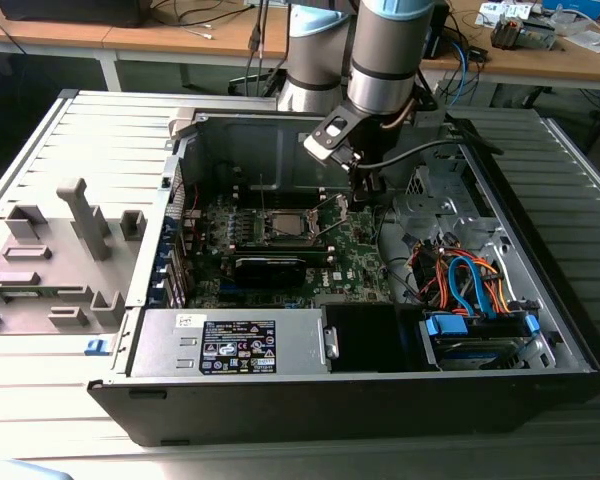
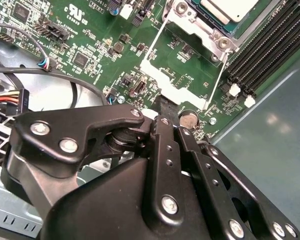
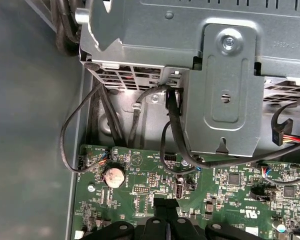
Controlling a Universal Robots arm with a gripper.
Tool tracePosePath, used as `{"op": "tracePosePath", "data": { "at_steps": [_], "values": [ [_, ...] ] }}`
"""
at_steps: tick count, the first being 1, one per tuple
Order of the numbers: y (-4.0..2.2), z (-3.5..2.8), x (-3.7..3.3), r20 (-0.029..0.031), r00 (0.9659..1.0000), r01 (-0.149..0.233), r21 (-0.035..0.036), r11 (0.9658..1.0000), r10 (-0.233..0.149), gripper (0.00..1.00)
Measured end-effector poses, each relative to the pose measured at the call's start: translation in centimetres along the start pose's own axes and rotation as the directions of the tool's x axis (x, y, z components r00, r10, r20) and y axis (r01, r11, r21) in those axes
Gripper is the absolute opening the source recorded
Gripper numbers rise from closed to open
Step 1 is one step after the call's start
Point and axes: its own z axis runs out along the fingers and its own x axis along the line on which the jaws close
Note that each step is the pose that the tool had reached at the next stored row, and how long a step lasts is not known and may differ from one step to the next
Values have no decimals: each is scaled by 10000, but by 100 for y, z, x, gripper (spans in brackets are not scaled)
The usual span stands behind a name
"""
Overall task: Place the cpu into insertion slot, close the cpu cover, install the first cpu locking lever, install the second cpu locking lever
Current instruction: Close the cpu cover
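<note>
cpu seated, cover open, fingers closed at the cover's edge

the arm reaches down into the open computer case [image 1: 280, 405], which lies on the grey ribbed table [image 1: 570, 180]. in the exterior view the gripper [image 1: 365, 192] hangs low over the green motherboard [image 1: 355, 255], just to the exterior view's right of the socket area.

the cpu [image 2: 230, 9] lies flat in the insertion slot [image 2: 197, 25], its silver-grey top facing up; in the exterior view the cpu [image 1: 285, 226] sits near the middle of the board, above the black graphics card [image 1: 270, 268].

the cpu cover [image 2: 165, 80] is swung open, away from the slot and toward the gripper, and the green board shows through its cut-out centre. thin wire levers run along its sides.

in both wrist views the gripper [image 2: 162, 102] [image 3: 165, 204] has its fingers closed together, with no gap between the tips. the tips are right at the cover's outer edge; whether they pinch that edge or only touch it, i cannot tell.

a round coin cell [image 3: 113, 176] sits on the board just beside the tips. black memory slots [image 2: 260, 55] run alongside the insertion slot. a grey metal drive cage [image 3: 220, 100] with black cables [image 3: 170, 115] stands beyond the board.
</note>
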Motion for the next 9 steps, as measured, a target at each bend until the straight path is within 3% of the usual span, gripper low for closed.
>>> {"op": "tracePosePath", "data": {
  "at_steps": [9],
  "values": [
    [-52, 24, 5, 0, 10000, 0, 0, 10000, 0, 11]
  ]
}}
